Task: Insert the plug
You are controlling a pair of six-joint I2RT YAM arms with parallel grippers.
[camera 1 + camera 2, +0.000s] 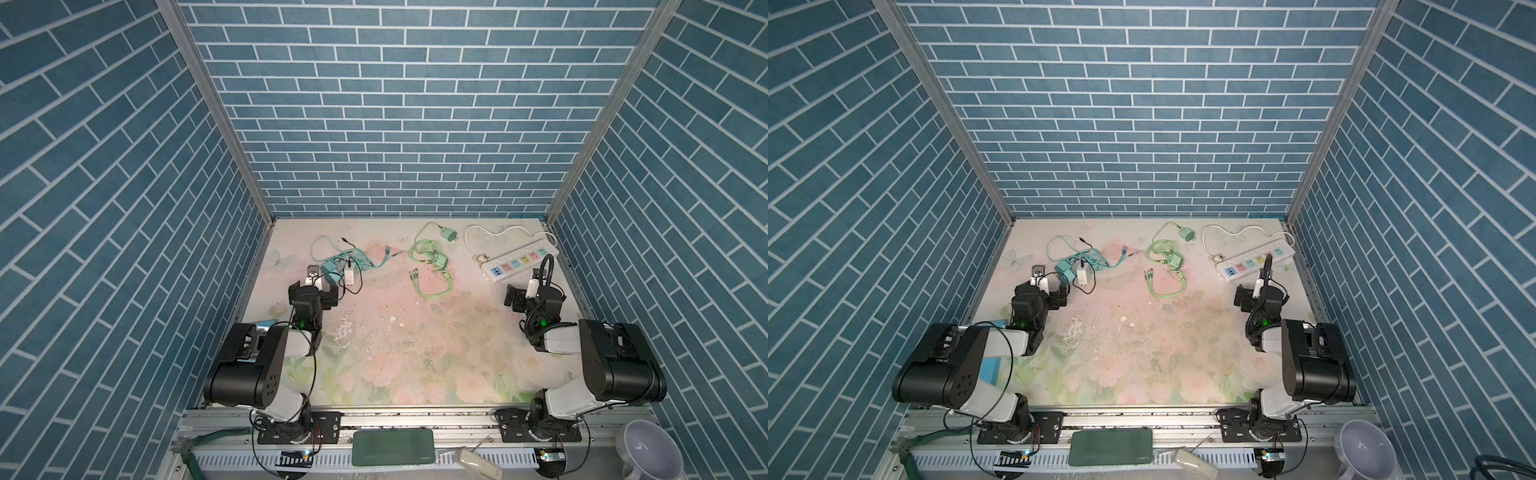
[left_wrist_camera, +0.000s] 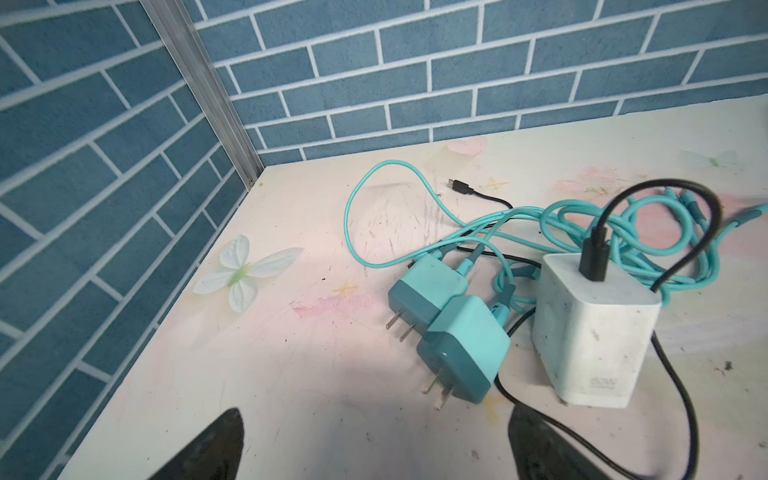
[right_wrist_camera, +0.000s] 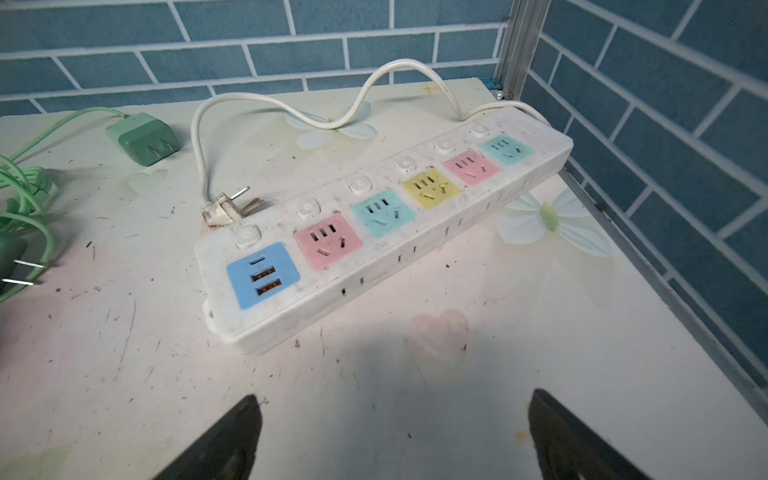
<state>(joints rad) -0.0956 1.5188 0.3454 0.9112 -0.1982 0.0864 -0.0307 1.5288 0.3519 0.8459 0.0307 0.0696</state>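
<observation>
Two teal plugs (image 2: 463, 347) with bare prongs lie side by side in a tangle of teal cable, next to a white charger (image 2: 594, 332) with a black cable in it. My left gripper (image 2: 376, 409) is open just short of them with nothing between its fingers. A white power strip (image 3: 374, 232) with pink, teal and yellow sockets and a blue USB panel lies at the back right, all its sockets empty. My right gripper (image 3: 395, 395) hovers open over bare table in front of it. In both top views the strip (image 1: 519, 262) (image 1: 1254, 262) lies slanted.
Two green plugs (image 1: 449, 236) with coiled green cable (image 1: 432, 286) lie at the back middle. The strip's own white cord and plug (image 3: 226, 208) rest behind it. Blue brick walls close three sides. A lilac bowl (image 1: 648, 449) and a green pad (image 1: 392, 446) sit off the front edge.
</observation>
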